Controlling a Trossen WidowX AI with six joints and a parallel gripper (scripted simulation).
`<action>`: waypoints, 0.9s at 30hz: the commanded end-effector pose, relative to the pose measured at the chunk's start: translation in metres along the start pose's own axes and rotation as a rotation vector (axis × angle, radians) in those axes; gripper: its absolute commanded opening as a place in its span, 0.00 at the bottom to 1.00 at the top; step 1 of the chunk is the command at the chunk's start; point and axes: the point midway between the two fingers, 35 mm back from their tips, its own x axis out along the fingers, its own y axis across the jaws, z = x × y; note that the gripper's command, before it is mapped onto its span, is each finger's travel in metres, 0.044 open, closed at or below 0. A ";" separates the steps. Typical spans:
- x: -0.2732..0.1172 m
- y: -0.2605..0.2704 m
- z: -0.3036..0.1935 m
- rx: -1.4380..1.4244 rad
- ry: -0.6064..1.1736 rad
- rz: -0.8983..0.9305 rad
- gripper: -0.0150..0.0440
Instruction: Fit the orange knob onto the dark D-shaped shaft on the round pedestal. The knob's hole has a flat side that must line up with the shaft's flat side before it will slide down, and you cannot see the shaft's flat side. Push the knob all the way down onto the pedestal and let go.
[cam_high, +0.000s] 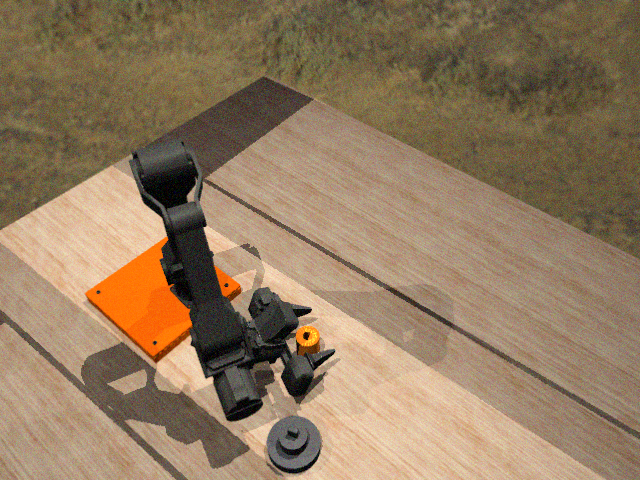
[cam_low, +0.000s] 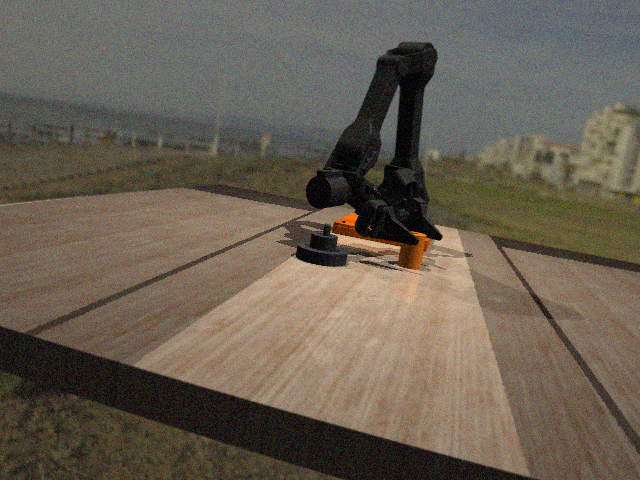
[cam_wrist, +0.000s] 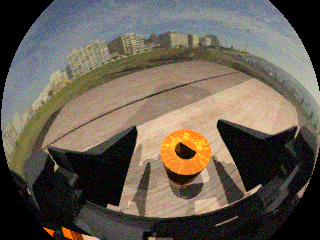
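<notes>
The orange knob (cam_high: 313, 342) (cam_low: 409, 257) (cam_wrist: 185, 168) stands upright on the table, its hole facing up. The hole shows a flat side in the wrist view. My gripper (cam_high: 321, 331) (cam_low: 428, 239) (cam_wrist: 178, 127) is wide open, low over the table, with one finger on each side of the knob. In the wrist view there are gaps between the knob and both fingers. The dark round pedestal (cam_high: 279, 454) (cam_low: 321, 255) stands apart from the knob, with its bare shaft (cam_high: 293, 432) (cam_low: 327, 228) pointing up. The shaft's flat side cannot be made out.
The orange base plate (cam_high: 129, 299) (cam_low: 343, 226) lies under the arm's base. The wooden table (cam_high: 413, 206) (cam_low: 310, 335) has dark seams and strong shadows from the arm. The pedestal is close to the gripper's side and the arm's wrist.
</notes>
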 end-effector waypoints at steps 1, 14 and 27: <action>-0.012 -0.005 0.034 -0.027 0.001 -0.008 1.00; -0.006 0.007 0.059 0.074 0.545 0.149 1.00; -0.027 0.001 0.093 -0.023 1.229 -0.024 1.00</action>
